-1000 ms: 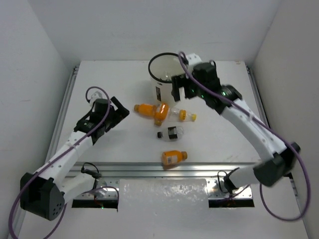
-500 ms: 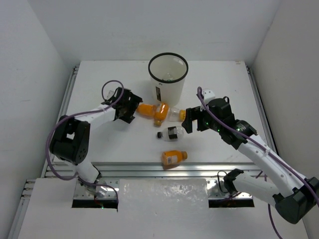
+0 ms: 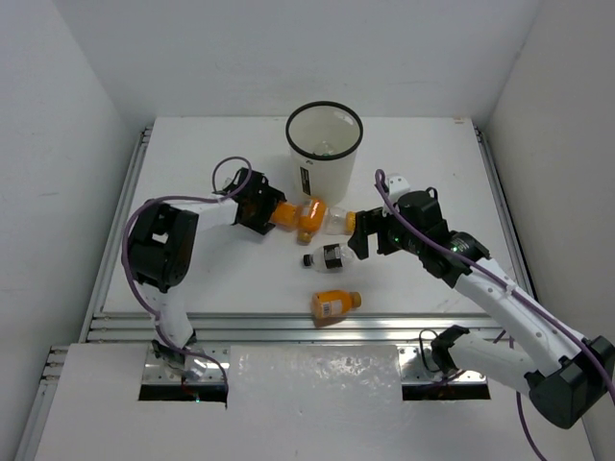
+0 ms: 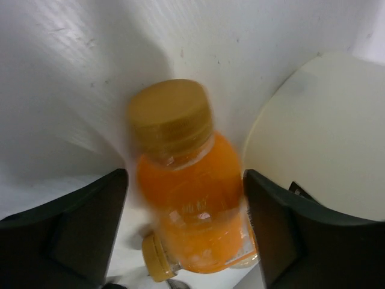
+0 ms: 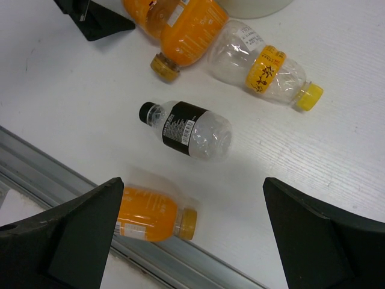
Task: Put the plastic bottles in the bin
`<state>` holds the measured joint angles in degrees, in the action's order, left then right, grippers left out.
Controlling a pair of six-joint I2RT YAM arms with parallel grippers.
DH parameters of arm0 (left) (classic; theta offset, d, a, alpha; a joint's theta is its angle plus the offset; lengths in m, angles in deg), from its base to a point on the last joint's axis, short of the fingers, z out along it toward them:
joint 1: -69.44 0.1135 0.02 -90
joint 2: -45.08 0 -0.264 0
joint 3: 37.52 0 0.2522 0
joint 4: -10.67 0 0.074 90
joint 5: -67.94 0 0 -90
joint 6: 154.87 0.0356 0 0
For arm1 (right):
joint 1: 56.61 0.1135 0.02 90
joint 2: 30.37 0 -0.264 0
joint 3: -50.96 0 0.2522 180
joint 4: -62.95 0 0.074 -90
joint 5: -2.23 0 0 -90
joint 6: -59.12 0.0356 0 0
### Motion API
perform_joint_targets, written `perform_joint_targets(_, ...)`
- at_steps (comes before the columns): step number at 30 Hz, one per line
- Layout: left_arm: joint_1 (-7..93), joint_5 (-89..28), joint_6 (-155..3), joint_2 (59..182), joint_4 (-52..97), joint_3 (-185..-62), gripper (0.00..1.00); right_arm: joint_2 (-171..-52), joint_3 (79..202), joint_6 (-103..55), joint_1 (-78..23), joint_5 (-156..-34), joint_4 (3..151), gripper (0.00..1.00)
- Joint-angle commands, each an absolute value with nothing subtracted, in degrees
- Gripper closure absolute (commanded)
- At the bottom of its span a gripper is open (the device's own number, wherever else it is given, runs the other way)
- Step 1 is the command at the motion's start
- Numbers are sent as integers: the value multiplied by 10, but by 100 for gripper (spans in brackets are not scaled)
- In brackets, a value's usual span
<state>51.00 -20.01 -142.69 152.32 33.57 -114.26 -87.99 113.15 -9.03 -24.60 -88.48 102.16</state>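
Note:
The white bin (image 3: 325, 144) with a black rim stands at the back centre, its wall (image 4: 319, 138) at the right of the left wrist view. Just in front of it lie two orange plastic bottles (image 3: 282, 213) (image 3: 309, 219) and a clear one with a yellow band (image 3: 338, 221). My left gripper (image 3: 261, 207) straddles the first orange bottle (image 4: 189, 198), its fingers (image 4: 66, 235) a narrow gap off each side. My right gripper (image 3: 363, 238) hangs open above a black-labelled clear bottle (image 5: 186, 132) and another orange bottle (image 5: 150, 214).
A metal rail (image 3: 288, 327) runs along the table's near edge, close to the front orange bottle (image 3: 336, 303). White walls enclose the table on three sides. The black-labelled bottle (image 3: 327, 256) lies between both grippers.
My left gripper has swung right to the orange bottle by the bin, and its jaws have narrowed around it. My right arm came down from the bin to over the bottles.

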Motion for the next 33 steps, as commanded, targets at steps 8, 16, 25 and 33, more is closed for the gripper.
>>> perform_joint_targets(8, 517, -128, -1417, 1419, 320, -1090, 79, -855, 1135, -99, -245, -883, 1011, 1)
perform_joint_targets(16, 447, -3, -1137, 1242, 264, -1169, 93, -809, 1096, -64, -245, -835, 1010, 1)
perform_joint_targets(25, 409, -70, -905, 1439, 318, -1504, 86, -770, 1073, -19, -246, -757, 1033, 1)
perform_joint_targets(33, 407, -108, -857, 1633, 470, -1797, 30, -794, 1062, -49, -255, -762, 1011, 1)
